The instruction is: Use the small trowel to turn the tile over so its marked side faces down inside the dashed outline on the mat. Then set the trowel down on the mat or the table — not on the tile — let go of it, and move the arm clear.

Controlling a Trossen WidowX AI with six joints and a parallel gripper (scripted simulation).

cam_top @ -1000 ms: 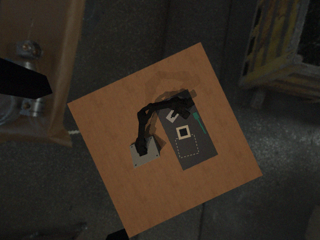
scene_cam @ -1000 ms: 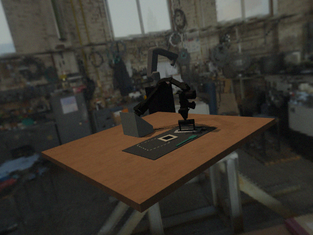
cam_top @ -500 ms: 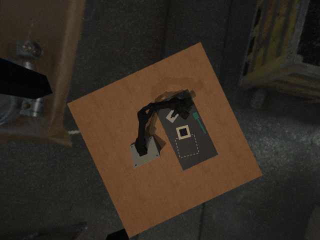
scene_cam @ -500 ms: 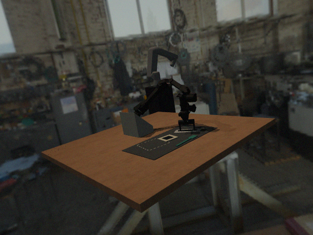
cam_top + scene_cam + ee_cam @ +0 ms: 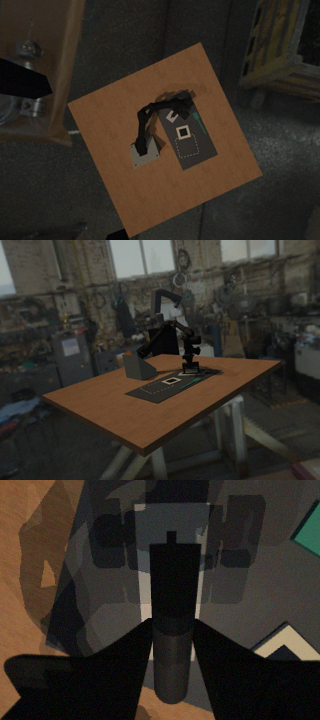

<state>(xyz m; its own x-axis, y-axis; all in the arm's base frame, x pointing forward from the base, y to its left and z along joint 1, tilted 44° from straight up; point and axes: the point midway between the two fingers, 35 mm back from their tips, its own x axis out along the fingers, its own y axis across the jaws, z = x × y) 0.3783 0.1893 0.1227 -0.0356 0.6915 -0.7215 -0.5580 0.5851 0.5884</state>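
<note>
The small trowel has a pale flat blade [image 5: 172, 119] and a raised black handle [image 5: 190, 364] [image 5: 172, 580]. Its blade rests on the dark mat [image 5: 206, 151] [image 5: 157, 398] near the far end. My gripper [image 5: 190, 361] [image 5: 172, 623] points down with its fingers on both sides of the handle and is shut on it. The tile [image 5: 183, 132] [image 5: 171, 380] [image 5: 287, 634], cream with a dark square facing up, lies flat across one edge of the dashed outline [image 5: 180, 157] [image 5: 151, 393], mostly outside it. In the top view the arm hides my fingertips.
A green spatula-like tool [image 5: 195, 115] [image 5: 197, 380] [image 5: 310, 535] lies near the mat's long edge, beside the tile and the trowel. The grey wedge-shaped arm base [image 5: 152, 155] [image 5: 134, 369] stands on the wooden table [image 5: 155, 201] [image 5: 103, 405], off the mat's other long side.
</note>
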